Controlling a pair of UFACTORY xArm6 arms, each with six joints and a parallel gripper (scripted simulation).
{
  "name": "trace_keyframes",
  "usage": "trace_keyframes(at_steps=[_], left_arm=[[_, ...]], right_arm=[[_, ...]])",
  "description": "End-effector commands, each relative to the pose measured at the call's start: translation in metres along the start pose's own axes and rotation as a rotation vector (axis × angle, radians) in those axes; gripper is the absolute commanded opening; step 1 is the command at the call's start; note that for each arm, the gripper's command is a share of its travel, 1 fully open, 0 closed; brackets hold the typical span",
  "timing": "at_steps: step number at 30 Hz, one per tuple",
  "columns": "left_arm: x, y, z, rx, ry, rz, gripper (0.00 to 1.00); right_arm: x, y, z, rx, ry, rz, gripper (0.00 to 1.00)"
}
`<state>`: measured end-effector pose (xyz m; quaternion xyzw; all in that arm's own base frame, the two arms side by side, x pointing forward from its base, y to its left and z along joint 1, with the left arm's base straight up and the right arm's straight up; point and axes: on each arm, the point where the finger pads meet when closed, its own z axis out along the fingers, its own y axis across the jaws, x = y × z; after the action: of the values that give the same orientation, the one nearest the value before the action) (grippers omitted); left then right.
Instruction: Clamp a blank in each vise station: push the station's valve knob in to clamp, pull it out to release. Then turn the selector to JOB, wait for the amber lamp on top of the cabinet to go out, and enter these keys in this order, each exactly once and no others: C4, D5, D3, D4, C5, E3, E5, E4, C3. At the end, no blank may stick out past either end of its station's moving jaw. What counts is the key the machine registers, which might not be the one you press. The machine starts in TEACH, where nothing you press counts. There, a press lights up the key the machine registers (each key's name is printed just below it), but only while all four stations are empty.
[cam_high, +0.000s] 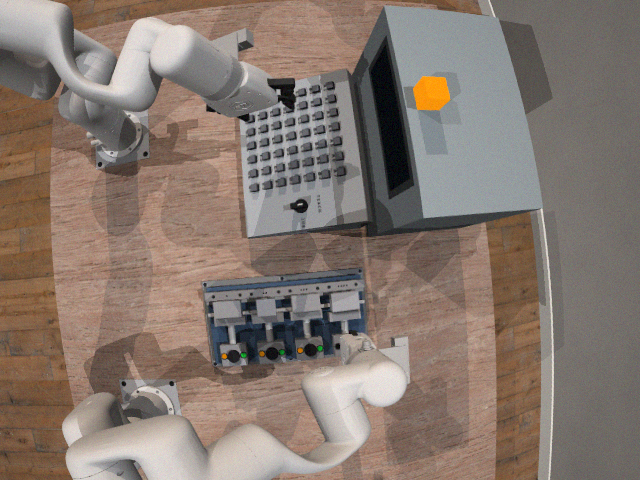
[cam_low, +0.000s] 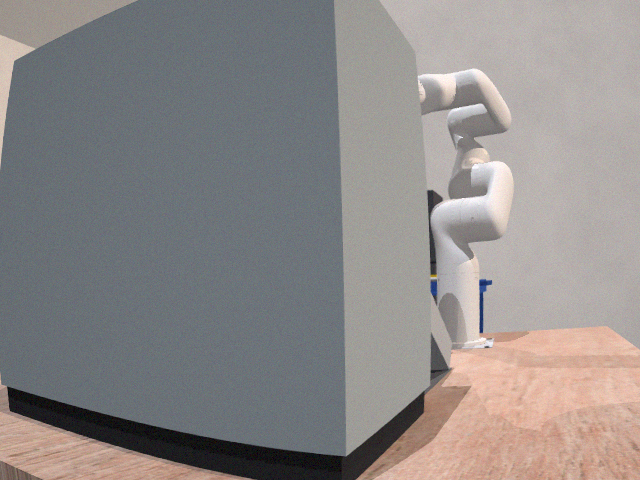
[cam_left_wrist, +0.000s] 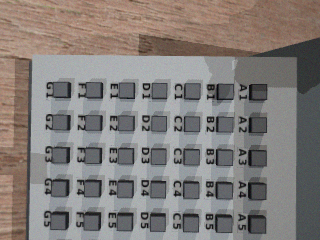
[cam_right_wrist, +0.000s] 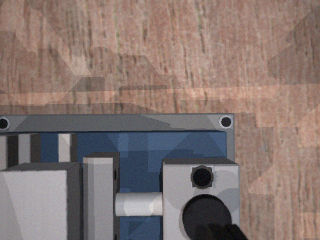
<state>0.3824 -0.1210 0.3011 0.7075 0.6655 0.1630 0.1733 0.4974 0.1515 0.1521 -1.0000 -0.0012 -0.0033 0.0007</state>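
The keypad (cam_high: 356, 196) (cam_left_wrist: 280, 70) has rows of grey keys; none shows lit. The selector (cam_high: 299, 205) is beside the TEACH and JOB labels; its setting is unclear. My left gripper (cam_high: 287, 98) is open above the keypad's far side. The vise fixture (cam_high: 281, 279) (cam_right_wrist: 150, 122) has four stations. The first three valve knobs (cam_high: 233, 355) (cam_high: 271, 353) (cam_high: 310, 349) have lit amber and green lamps. My right gripper (cam_high: 352, 333) (cam_right_wrist: 220, 233) is shut and empty at the rightmost station's knob (cam_right_wrist: 206, 212), whose visible lamps are dark. Blanks are not clearly distinguishable.
The grey cabinet (cam_high: 475, 144) (cam_low: 180, 232) stands to the right of the keypad with a bright amber lamp (cam_high: 431, 93) on top. Dark housings at the fixture's front and raised jaw blocks (cam_high: 227, 311) surround the right gripper's area. The exterior view is mostly blocked by the cabinet.
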Motion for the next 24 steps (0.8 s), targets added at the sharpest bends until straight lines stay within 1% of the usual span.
trace_keyframes(at_steps=[1,6,24], left_arm=[[0.000,0.002,-0.002,-0.005,-0.001,-0.001,1.00],[0.000,0.002,-0.002,-0.005,-0.001,-0.001,1.00],[0.000,0.002,-0.002,-0.005,-0.001,-0.001,1.00]], right_arm=[[0.008,-0.002,0.006,0.000,-0.001,-0.002,0.00],[0.009,-0.002,0.015,0.000,-0.001,-0.002,0.00],[0.009,-0.003,0.021,0.000,-0.001,-0.002,0.00]])
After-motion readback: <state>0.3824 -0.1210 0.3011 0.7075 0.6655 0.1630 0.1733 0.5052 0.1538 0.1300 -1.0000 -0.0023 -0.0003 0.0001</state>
